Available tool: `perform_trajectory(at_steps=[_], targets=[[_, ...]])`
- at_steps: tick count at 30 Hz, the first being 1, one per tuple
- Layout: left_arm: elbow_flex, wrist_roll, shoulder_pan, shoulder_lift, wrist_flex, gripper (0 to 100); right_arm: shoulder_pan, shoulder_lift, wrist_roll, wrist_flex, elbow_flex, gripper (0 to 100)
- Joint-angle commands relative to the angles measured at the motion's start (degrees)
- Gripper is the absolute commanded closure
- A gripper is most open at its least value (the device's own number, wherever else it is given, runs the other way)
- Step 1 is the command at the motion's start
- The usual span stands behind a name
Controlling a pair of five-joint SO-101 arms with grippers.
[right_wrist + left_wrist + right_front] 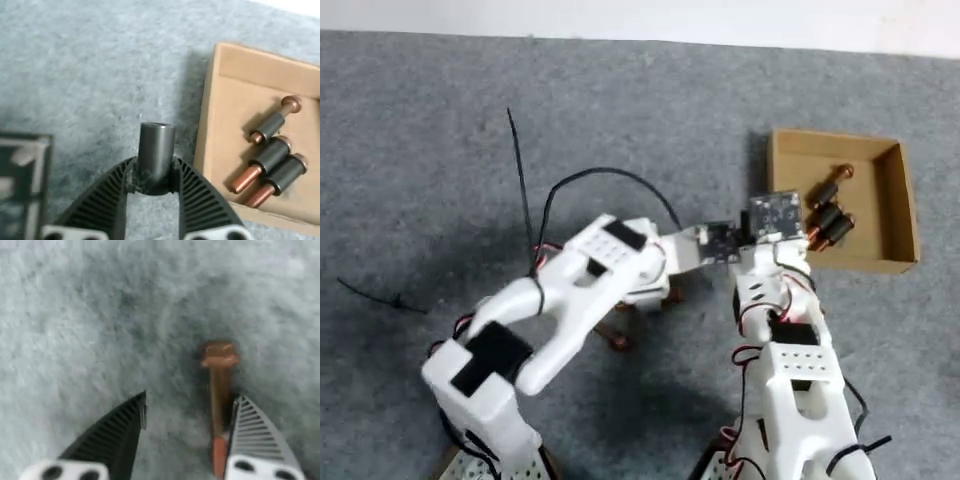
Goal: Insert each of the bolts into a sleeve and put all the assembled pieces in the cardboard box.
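My left gripper point(191, 397) hangs open just above the grey carpet. A copper bolt point(218, 385) lies between its jaws, close against the pale finger point(250, 432). My right gripper point(155, 167) is shut on a dark sleeve point(156, 147), held upright with its open end showing. It stands beside the cardboard box point(205, 115). Three assembled pieces point(272, 160) lie in that box point(835, 143), each a copper bolt in a dark sleeve point(825, 215). From above, the left arm point(610, 255) stretches toward the right arm point(770, 290), which stands at the box's near left corner.
A copper bolt point(618, 341) peeks out on the carpet under the left arm. A black cable tie point(520, 170) lies to the left. The other arm's wrist camera point(22, 175) shows beside my right gripper.
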Motion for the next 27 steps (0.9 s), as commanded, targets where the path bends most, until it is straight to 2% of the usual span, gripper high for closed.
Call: perform_trajectory(at_steps=[1, 5, 14, 16, 21, 24, 27], targets=[[-8.13, -0.44, 1.1, 6.02, 3.52, 74, -0.31, -1.54, -0.35, -2.24, -0.57, 99.3], [-13.58, -0.79, 1.45, 8.75, 10.99, 74, -0.31, -1.54, -0.35, -2.33, -0.57, 99.3], [-18.33, -0.79, 1.63, 12.53, 15.91, 75, -0.04, -1.54, -0.35, -2.33, -0.57, 99.3], [-19.21, -0.79, 1.54, 13.14, 17.05, 78, -0.04, -1.54, -0.35, -2.33, -0.57, 99.3], [-20.62, -0.53, 1.54, 14.11, 19.87, 97, 0.04, -1.54, -0.35, -2.33, -0.57, 99.3], [-20.26, 0.0, 1.54, 13.93, 19.6, 99, 0.04, -1.54, -0.35, -2.33, -0.57, 99.3], [-20.18, 4.04, 1.36, 13.85, 19.43, 99, 0.13, -1.54, -0.18, -2.33, -0.57, 99.3]])
